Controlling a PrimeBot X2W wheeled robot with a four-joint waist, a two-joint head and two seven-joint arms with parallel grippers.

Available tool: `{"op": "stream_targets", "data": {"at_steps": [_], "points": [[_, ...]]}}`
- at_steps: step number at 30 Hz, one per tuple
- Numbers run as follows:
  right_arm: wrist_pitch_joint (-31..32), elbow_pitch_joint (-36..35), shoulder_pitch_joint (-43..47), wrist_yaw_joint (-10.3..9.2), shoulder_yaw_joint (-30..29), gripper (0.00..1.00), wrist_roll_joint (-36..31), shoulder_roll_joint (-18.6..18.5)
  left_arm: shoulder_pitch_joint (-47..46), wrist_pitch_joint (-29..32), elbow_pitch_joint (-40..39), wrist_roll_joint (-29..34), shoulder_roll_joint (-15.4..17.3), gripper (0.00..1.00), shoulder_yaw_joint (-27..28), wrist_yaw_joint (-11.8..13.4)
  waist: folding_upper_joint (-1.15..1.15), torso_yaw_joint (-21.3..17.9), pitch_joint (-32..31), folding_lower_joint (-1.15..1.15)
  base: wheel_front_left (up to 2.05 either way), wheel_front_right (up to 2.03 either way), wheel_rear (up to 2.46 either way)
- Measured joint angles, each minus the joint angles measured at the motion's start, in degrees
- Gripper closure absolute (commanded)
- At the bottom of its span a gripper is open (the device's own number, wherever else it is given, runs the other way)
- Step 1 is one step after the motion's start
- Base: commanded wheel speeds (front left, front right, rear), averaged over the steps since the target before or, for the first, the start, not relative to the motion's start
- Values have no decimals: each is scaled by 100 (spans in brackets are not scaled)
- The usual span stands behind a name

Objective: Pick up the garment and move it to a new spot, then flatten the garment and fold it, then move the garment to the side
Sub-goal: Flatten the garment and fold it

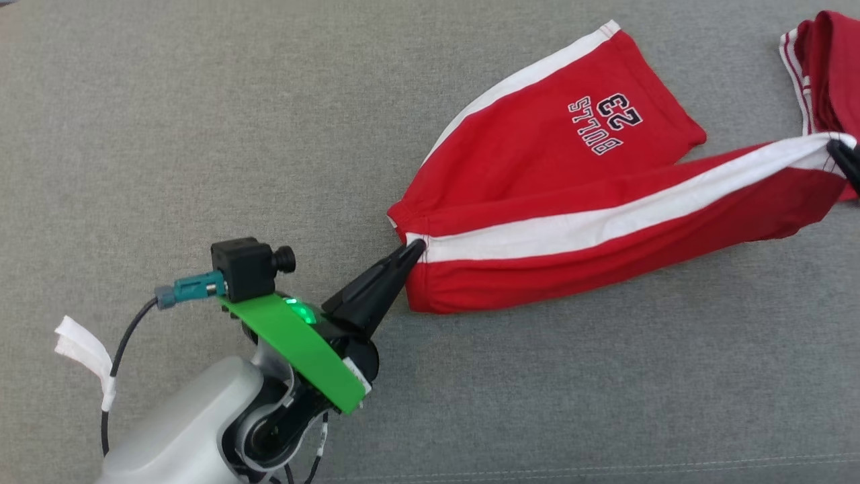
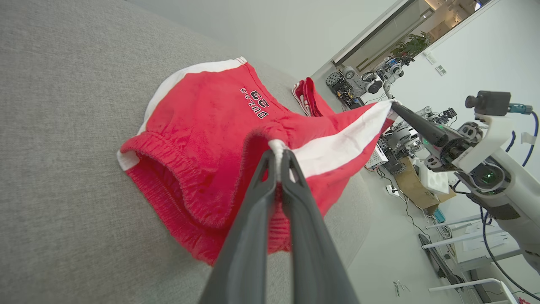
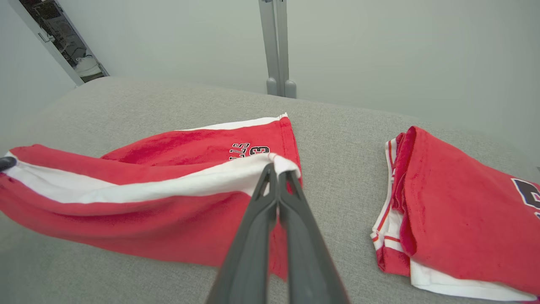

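The garment (image 1: 571,175) is a pair of red shorts with white side stripes and dark "BULLS 23" lettering, on the grey surface. One leg lies flat; the other is stretched taut between both grippers. My left gripper (image 1: 418,246) is shut on the waistband's white stripe end, seen close up in the left wrist view (image 2: 278,148). My right gripper (image 1: 840,146) is shut on the leg hem at the head view's right edge, and its own view shows the pinch on the white stripe (image 3: 276,165). The garment (image 3: 168,198) hangs slightly lifted between them.
A second red folded garment (image 1: 823,64) with striped trim lies at the far right, close to the right gripper, also in the right wrist view (image 3: 455,207). The grey padded surface (image 1: 201,134) spreads wide to the left. A wall and metal post (image 3: 276,46) stand behind.
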Motion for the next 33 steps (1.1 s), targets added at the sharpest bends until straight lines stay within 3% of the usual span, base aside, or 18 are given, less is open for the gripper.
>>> {"op": "stream_targets", "data": {"at_steps": [6, 14, 26, 29, 32, 33], "points": [[560, 202, -1216, 0, 506, 100, -144, -289, -315, 144, 297, -497, -309, 100, 282, 146, 0, 217, 366, 0, 0, 0, 0], [1154, 773, -2749, 0, 1324, 100, -182, -396, -646, 235, 650, -740, -625, 100, 439, 235, 0, 528, 779, 0, 0, 0, 0], [1113, 1766, -4303, 0, 2526, 100, -354, -222, -1093, 69, 1194, -655, -987, 100, 534, 111, 0, 873, 1227, 0, 0, 0, 0], [1024, 1979, -4613, 0, 2836, 91, -417, -168, -1212, 89, 1289, -644, -1044, 100, 514, 77, 0, 909, 1306, 0, 0, 0, 0], [896, 2183, -4888, 0, 3119, 91, -463, -110, -1272, 136, 1383, -634, -1095, 100, 487, 58, 0, 935, 1365, 0, 0, 0, 0], [838, 2259, -4972, 0, 3214, 59, -466, -90, -1285, 141, 1404, -634, -1107, 78, 472, 53, 0, 942, 1377, 1, 0, 0, 0]]}}
